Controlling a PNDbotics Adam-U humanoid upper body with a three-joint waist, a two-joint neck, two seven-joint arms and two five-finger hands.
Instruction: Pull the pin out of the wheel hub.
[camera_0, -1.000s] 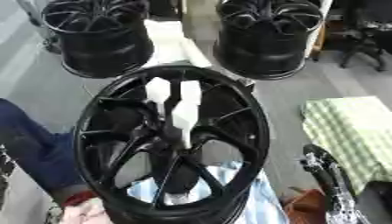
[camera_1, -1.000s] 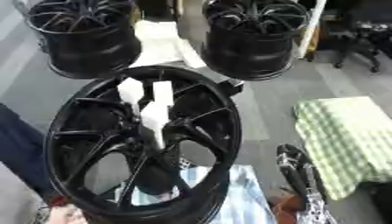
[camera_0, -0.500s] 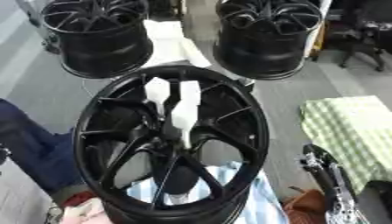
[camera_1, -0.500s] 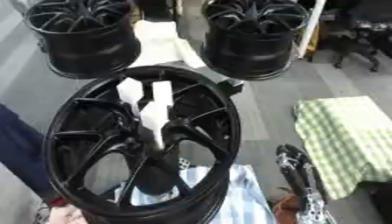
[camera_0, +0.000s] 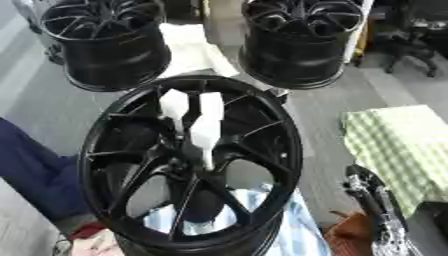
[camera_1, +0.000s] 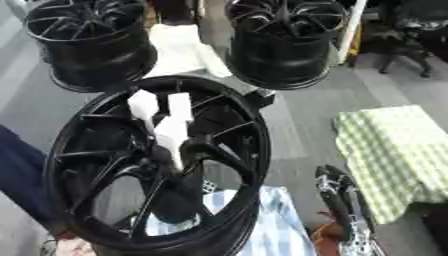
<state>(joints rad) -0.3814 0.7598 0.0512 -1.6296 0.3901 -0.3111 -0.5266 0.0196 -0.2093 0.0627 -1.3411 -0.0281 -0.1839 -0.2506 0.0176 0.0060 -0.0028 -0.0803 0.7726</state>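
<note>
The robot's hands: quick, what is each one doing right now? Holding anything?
Left hand: not in view in either eye.
Right hand: low at the right edge, beside the wheel hub, touching nothing; whether its fingers are open cannot be told.

A grey floor (camera_0: 319, 120) carries everything here. Two black wheel rims stand on it at the far side, one at the left (camera_0: 109, 42) and one at the right (camera_0: 302, 40), with a white sheet (camera_0: 197, 47) lying on the floor between them. Nearer, a large black wheel hub (camera_0: 188, 160) stands tilted over a blue-and-white striped cloth (camera_1: 262, 225), which spreads out beneath its lower edge. To the right, well apart from the hub, lies a green-and-white checked cloth (camera_0: 398, 145). A dark office chair (camera_0: 416, 47) stands at the far right.
</note>
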